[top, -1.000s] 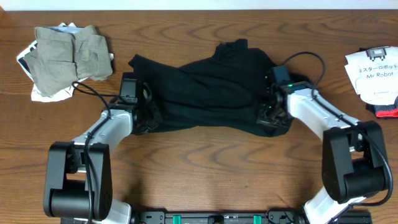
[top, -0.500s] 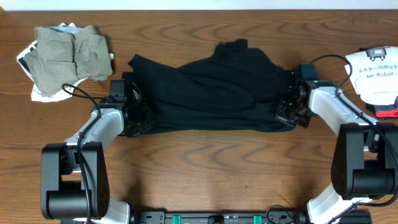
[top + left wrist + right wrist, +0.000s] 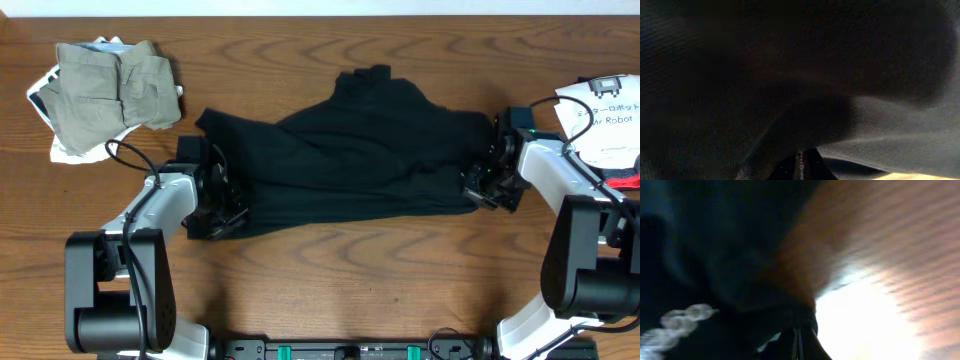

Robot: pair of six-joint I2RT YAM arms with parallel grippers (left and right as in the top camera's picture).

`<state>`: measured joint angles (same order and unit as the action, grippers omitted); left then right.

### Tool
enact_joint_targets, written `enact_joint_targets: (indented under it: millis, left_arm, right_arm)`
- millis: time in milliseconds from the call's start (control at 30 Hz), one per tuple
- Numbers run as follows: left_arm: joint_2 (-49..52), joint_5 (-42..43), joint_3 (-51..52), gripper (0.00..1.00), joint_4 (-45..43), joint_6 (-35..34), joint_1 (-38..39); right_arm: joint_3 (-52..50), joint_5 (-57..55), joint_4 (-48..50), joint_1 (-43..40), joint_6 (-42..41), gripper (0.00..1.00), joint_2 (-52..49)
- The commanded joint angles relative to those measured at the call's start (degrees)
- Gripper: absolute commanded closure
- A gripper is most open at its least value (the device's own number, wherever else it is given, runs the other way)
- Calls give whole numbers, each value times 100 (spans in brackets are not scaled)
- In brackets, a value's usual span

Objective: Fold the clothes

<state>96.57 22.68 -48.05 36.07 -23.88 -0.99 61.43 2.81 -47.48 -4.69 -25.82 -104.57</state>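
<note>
The black shirt (image 3: 350, 160) lies spread across the middle of the table, pulled out sideways between my two grippers. My left gripper (image 3: 218, 205) is shut on its left edge. My right gripper (image 3: 484, 186) is shut on its right edge. In the left wrist view black fabric (image 3: 790, 75) fills the frame and the left gripper (image 3: 800, 167) is closed into it. In the right wrist view the right gripper (image 3: 796, 345) is closed on a dark fold (image 3: 715, 255), with a small pale mark (image 3: 680, 322) on the cloth.
A folded grey-khaki garment (image 3: 110, 85) lies on a white one at the far left. A white garment printed "Mr Robot" (image 3: 605, 115) lies at the far right, with a red and black item (image 3: 622, 178) beside it. The wooden table (image 3: 330, 290) runs to the front.
The left gripper has moved toward the front and the right one to the right. The black shirt has been stretched wider and flatter between them.
</note>
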Motion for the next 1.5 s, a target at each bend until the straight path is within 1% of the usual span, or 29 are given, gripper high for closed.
enact_joint_targets:
  millis: [0,100,333,400,467,533,567,633,700,733,767,800,833,1033,1100,1167,1367,1467]
  left_arm:
    - [2,-208,282,94,328,96,-52]
    - [-365,-214,282,94,439,140,-55]
    - [-1735,-243,282,93,258,168,-55]
    - [-2087,-387,282,87,199,181,-55]
    - [-2315,-579,282,85,155,186,-55]
    - [-2483,-691,282,83,85,229,-55]
    - [-2522,-686,282,77,59,225,-55]
    - [-2520,-664,282,75,57,221,-55]
    - [-2457,-662,282,67,118,221,-55]
    - [-2417,-664,282,58,127,221,-55]
    - [-2374,-664,282,41,129,221,-55]
    - [-2323,-664,282,28,125,219,-55]
    - [-2291,-664,282,27,125,216,-55]
    - [-2087,-664,282,25,155,70,-55]
    - [-2024,-664,282,25,157,70,-55]
    - [-1969,-662,282,25,162,72,-55]
    - [-1947,-664,282,25,160,72,-55]
    - [-1947,-664,282,25,157,72,-55]
  right_arm:
    - [-42,-417,-87,-127,83,99,120]
    - [-42,-431,-118,-127,83,99,415]
    - [-35,-203,-164,-125,155,99,1451]
    - [-35,105,-162,-125,264,99,1766]
    - [-35,511,-133,-122,334,99,2004]
    - [-35,1093,-22,-105,599,94,2157]
    - [-35,1403,46,-70,732,90,2199]
    - [-35,1733,94,44,745,87,2203]
    - [-37,1779,96,232,741,83,2127]
    - [-37,1775,98,323,741,79,2085]
    - [-37,1766,109,446,693,75,2017]
    - [-37,1762,122,579,566,71,1937]
    - [-37,1762,144,684,448,70,1867]
    - [-37,1908,612,1419,39,69,1300]
    - [-37,1908,796,1604,-133,71,1115]
    - [-37,1906,970,1744,-337,76,918]
    - [-37,1906,1344,1803,-772,88,378]
    - [-37,1856,1480,1799,-791,85,190]
